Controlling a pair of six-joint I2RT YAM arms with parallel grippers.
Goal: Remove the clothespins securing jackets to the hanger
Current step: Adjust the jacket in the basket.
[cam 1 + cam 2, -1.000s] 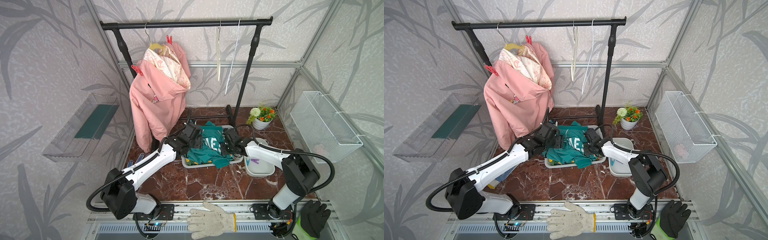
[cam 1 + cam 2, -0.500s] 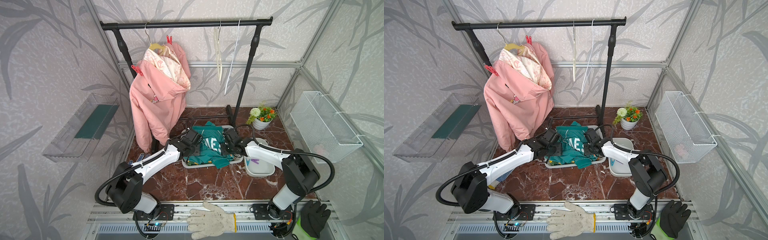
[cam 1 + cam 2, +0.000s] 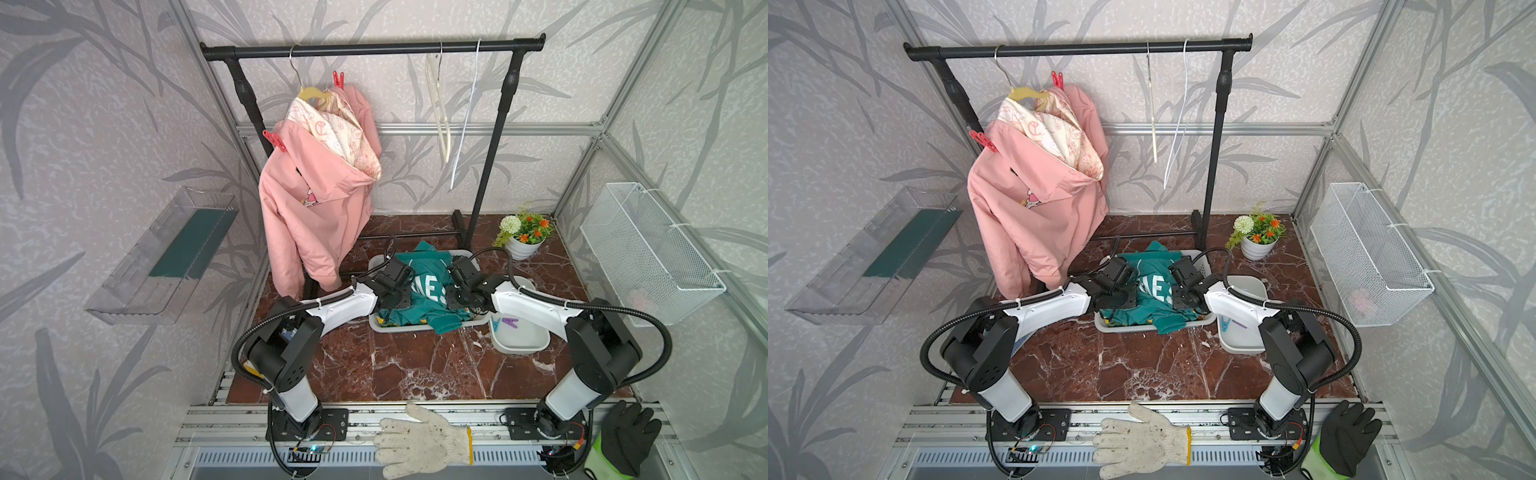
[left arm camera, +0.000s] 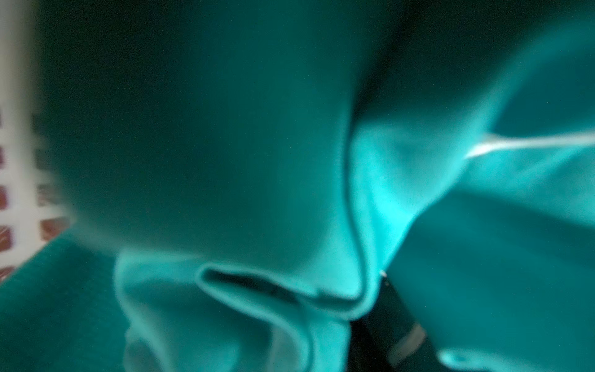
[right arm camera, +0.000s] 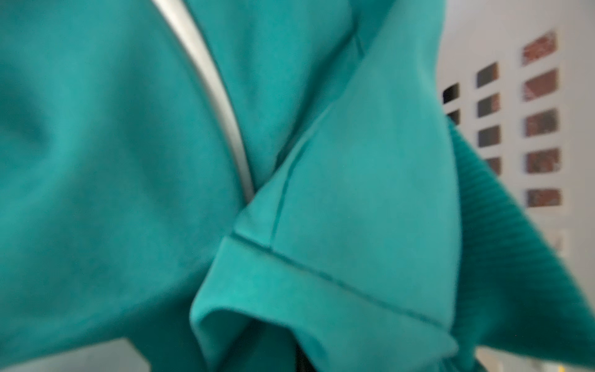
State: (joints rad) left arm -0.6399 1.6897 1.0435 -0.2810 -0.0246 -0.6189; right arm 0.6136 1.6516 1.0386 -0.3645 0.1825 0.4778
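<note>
Pink hooded jacket (image 3: pixel 316 208) is hung on a yellow hanger (image 3: pixel 311 93) on the black rack (image 3: pixel 374 48). It is pinned by two red clothespins: one (image 3: pixel 338 79) at the upper shoulder near the hanger neck, one (image 3: pixel 274 141) at the lower shoulder.

Teal jacket (image 3: pixel 432 291), white lettering up, is heaped in a white perforated tray (image 3: pixel 399 328) on the marble counter (image 3: pixel 415 365). Both arms are reached into the heap from opposite sides.

Left fingers (image 4: pixel 396 319): one black finger is seen against a teal fold in the left wrist view and the rest is covered. Clenched or released cannot be told.

Right fingers (image 3: pixel 454 298): clenched and buried in teal cloth. Whether cloth is pinched cannot be told.

A purple clothespin (image 3: pixel 510 322) and a blue clothespin (image 3: pixel 495 326) are lying in the white bowl (image 3: pixel 523 345) just beside the tray.

Two bare hangers (image 3: pixel 442 116) are hung on the same rail.
</note>
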